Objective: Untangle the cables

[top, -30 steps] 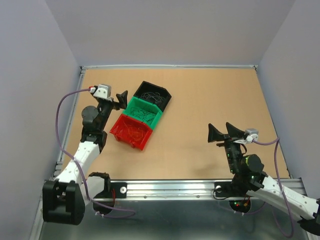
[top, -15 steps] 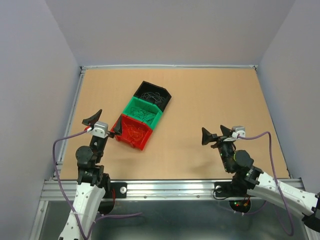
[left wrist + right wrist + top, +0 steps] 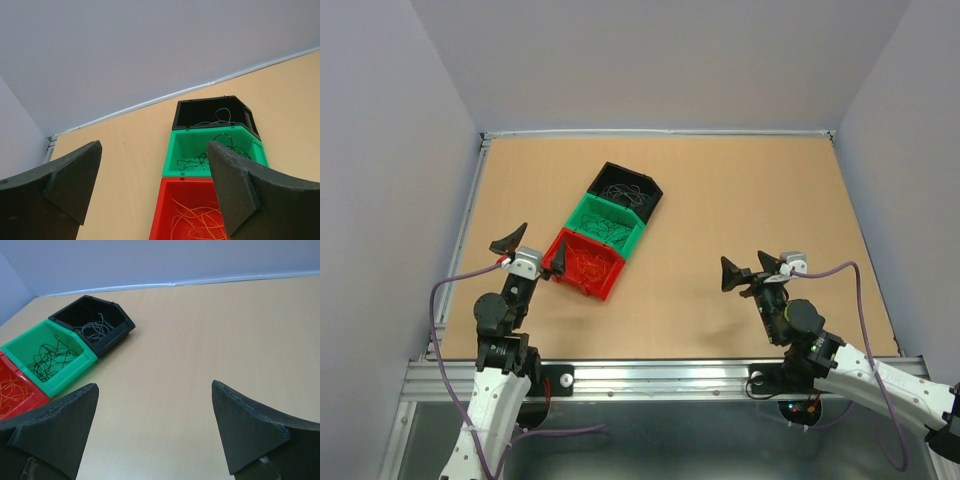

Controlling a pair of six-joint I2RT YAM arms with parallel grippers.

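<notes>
Bins (image 3: 192, 142) number three, each holding thin cables (image 3: 47, 359); left tool (image 3: 153, 145) and right tool (image 3: 154, 385) both gape empty.

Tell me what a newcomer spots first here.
Three bins sit in a diagonal row left of centre on the tan table: black bin farthest, green bin in the middle, red bin nearest. Each holds thin, curly cables. The left gripper and right gripper stand open and empty near the table's near edge, the left one just beside the red bin in the top view.
</notes>
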